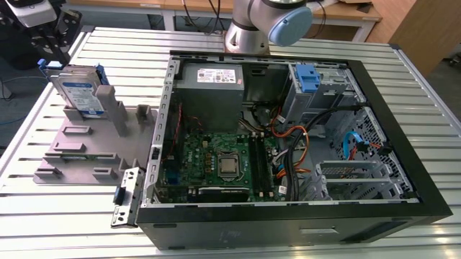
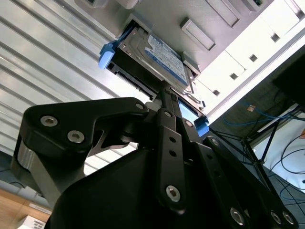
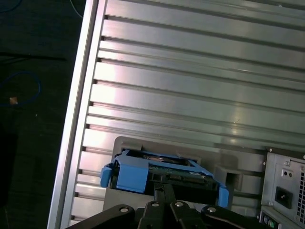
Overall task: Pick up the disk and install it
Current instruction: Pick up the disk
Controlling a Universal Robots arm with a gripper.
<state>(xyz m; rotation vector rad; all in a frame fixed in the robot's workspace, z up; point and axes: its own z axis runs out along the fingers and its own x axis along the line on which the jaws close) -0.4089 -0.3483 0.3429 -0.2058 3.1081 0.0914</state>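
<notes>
In the exterior view the open case (image 1: 288,218) lies nearest, flat on the slatted worktop (image 1: 72,221). To the exterior view's left of it is a grey fixture (image 1: 79,145). The disk (image 1: 78,91) stands on edge in the fixture's far slot, not yet lifted and well apart from the case, so both the pick and the install look undone. The claw (image 1: 58,54) hangs just above the disk's top edge. The arm (image 1: 252,27) has its base at the far side behind the case.

In the second wrist view the claw (image 2: 167,90) points straight at the disk (image 2: 157,55), its tip at the middle of the edge between the blue rails. I cannot tell whether it is clamped there or merely touching.

In the first wrist view the claw (image 3: 164,188) meets the disk (image 3: 138,171), which is seated in the fixture (image 3: 224,171) on the worktop (image 3: 190,71).
</notes>
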